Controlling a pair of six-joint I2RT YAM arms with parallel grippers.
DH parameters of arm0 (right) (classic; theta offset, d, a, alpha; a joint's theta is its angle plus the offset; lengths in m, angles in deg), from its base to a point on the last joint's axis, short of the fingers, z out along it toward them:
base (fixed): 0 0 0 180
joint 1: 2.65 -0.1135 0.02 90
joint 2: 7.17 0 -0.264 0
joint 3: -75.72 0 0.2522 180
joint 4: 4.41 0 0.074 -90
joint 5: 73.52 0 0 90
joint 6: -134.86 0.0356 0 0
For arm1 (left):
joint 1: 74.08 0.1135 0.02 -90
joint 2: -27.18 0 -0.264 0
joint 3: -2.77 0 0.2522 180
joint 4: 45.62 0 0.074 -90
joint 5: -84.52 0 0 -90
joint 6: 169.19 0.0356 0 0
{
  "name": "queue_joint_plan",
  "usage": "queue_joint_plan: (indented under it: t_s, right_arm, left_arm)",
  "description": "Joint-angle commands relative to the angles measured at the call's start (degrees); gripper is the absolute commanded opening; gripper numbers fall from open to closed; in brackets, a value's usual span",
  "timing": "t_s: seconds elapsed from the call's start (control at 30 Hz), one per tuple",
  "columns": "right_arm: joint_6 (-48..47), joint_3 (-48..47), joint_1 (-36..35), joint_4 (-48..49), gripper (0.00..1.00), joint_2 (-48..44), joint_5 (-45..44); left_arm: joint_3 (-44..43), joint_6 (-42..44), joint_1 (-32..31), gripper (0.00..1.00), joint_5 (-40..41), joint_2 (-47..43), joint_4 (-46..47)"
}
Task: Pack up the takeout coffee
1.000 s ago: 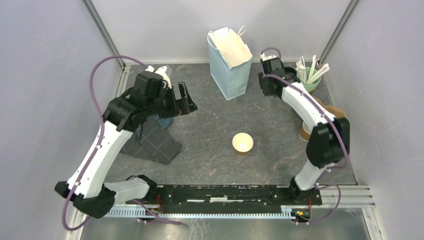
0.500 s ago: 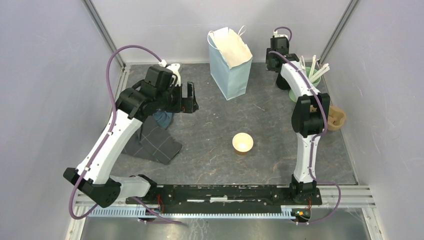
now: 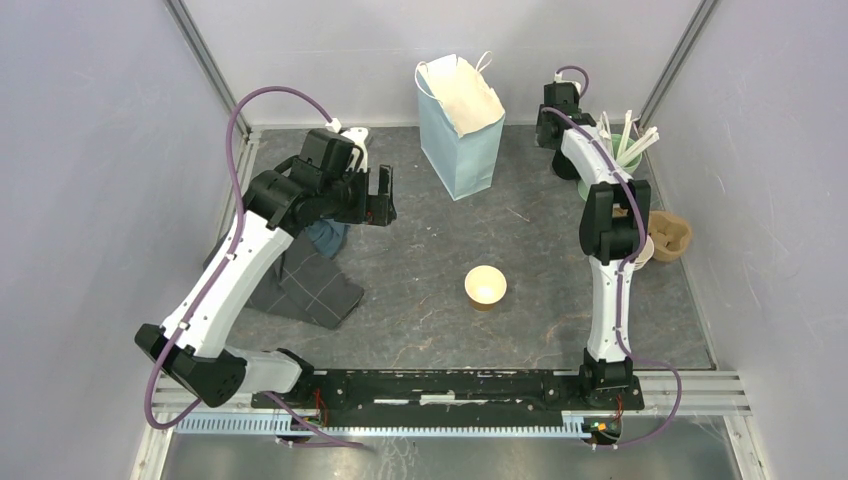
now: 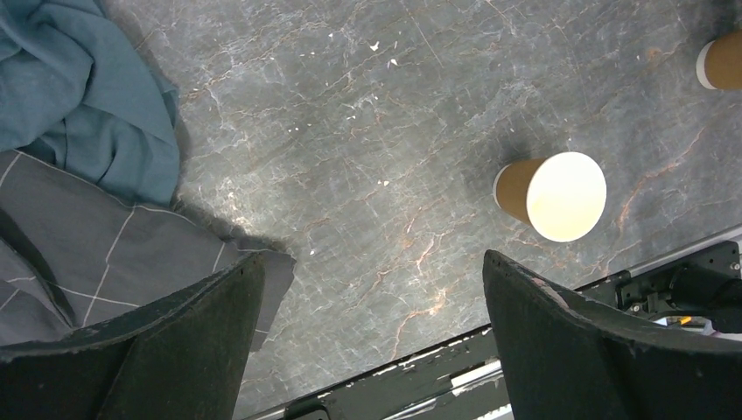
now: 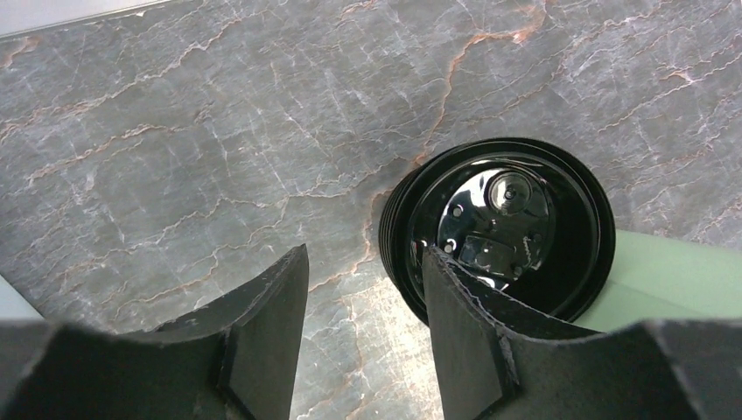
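Black lids (image 5: 499,227) first, seemingly: hung the right gripper (image 5: 366,262) over the stack at the far right beside the green cup (image 5: 682,280), fingers (image 5: 262,332) half spread astride one edge, pinching nothing, likely to lift one lid. Found the paper cup (image 3: 485,287) lidless mid-table, apart from the blue bag (image 3: 458,125), awaiting that lid. Held the left gripper (image 4: 374,262) spread wide, empty, above the left side near the cloths (image 4: 79,122).

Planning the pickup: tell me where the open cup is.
Top view: the cup stands mid-table, slightly right of centre, in front of the bag.
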Motion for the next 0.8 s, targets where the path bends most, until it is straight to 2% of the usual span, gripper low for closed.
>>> queue_joint_plan:
  t_s: [0.0,0.23,0.63,0.77]
  right_arm:
    - [2.1,-3.4,0.8,2.6,0.56,0.9,-0.7]
    - [3.0,-3.2,1.3,3.2,0.52,1.6,-0.6]
    - [4.3,-2.8,2.1,3.8,0.36,2.0,0.8]
    - [4.4,-2.8,2.2,3.6,0.35,2.3,0.9]
  left_arm:
    - [-1.6,2.8,-0.1,1.00,0.7,-0.1,1.5]
    - [-1.8,3.2,-0.2,1.00,1.3,-0.3,1.1]
    - [-1.8,3.6,-0.1,1.00,1.2,-0.6,1.0]
    - [-1.7,3.6,-0.1,1.00,1.3,-0.6,1.0]
